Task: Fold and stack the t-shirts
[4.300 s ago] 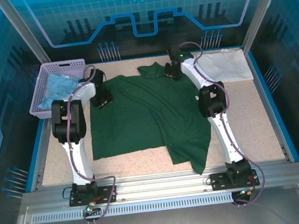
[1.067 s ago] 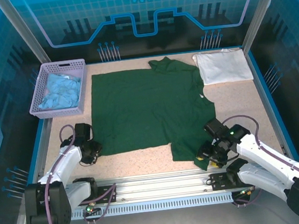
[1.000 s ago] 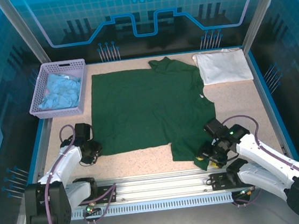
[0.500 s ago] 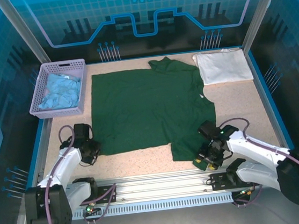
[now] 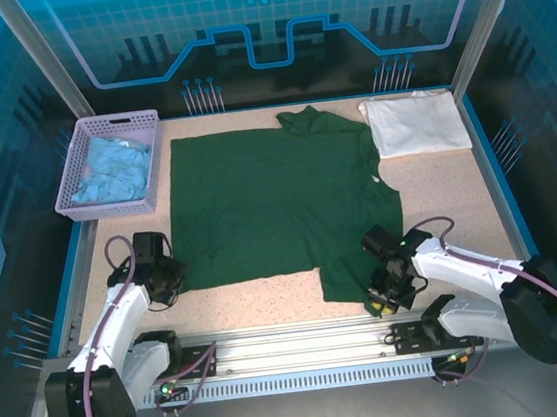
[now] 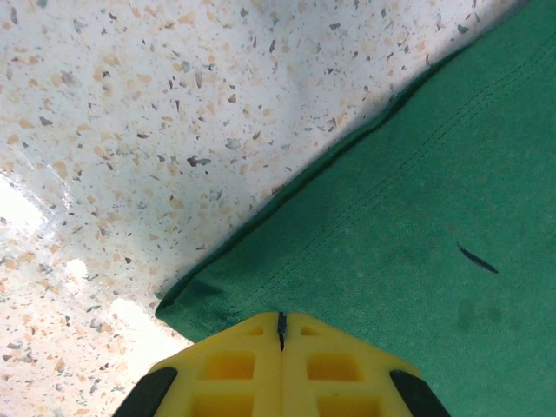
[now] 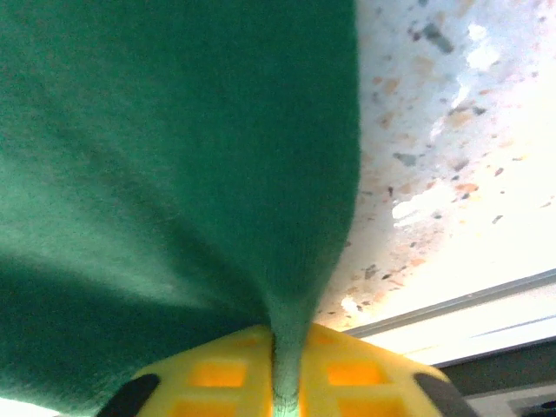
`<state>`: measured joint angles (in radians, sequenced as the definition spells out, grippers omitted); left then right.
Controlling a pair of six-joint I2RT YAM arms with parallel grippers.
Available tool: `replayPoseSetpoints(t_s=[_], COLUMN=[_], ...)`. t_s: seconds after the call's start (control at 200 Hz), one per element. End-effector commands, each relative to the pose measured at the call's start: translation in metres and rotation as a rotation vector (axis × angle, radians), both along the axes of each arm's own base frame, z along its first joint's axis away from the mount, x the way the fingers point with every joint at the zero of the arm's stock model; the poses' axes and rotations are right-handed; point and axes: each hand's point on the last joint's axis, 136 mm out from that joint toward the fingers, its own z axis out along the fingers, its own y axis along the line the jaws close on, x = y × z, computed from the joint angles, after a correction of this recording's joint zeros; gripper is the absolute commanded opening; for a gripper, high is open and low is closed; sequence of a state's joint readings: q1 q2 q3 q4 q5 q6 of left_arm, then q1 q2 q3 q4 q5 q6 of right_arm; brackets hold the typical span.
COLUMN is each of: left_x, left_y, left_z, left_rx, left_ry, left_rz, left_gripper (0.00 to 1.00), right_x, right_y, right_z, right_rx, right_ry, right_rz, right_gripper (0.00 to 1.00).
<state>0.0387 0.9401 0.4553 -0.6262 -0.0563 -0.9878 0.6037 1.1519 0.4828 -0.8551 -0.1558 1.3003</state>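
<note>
The dark green t-shirt [image 5: 279, 208] lies spread flat on the speckled table, with a sleeve hanging toward the near right. My left gripper [image 5: 173, 278] sits at its near left corner. In the left wrist view its yellow jaws [image 6: 281, 317] are shut, with nothing pinched at the tips. My right gripper [image 5: 378, 300] is at the shirt's near right tip. In the right wrist view it [image 7: 285, 356] is shut on a bunched fold of green cloth [image 7: 174, 156]. The white t-shirt [image 5: 415, 122] lies folded at the far right corner.
A lilac basket [image 5: 112, 120] holding light blue cloth [image 5: 108, 168] stands at the far left. A metal rail [image 5: 294, 343] runs along the near edge just behind both grippers. Blue walls border the table on the left and right.
The right gripper slid left along the shirt's near right tip and closed on the cloth. The left gripper closed at the near left corner. The shirt stayed flat.
</note>
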Motion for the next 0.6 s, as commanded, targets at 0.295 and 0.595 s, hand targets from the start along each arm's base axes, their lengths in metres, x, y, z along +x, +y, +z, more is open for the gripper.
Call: replayPoseSetpoints(t_s=[0.295, 0.595], left_x=[0.002, -0.005], left_y=[0.005, -0.002], left_z=[0.024, 0.025], left_rx=[0.034, 0.0], left_ry=[-0.041, -0.022], left_rz=[-0.026, -0.045], left_gripper=[0.0, 0.22], right_x=[0.021, 0.036], right_y=[-0.005, -0.006], right_z=[0.025, 0.051], right_rx=[-0.082, -0.11], right_ry=[-0.126, -0.2], right_rz=[0.09, 0.134], right_gripper=[0.0, 0.0])
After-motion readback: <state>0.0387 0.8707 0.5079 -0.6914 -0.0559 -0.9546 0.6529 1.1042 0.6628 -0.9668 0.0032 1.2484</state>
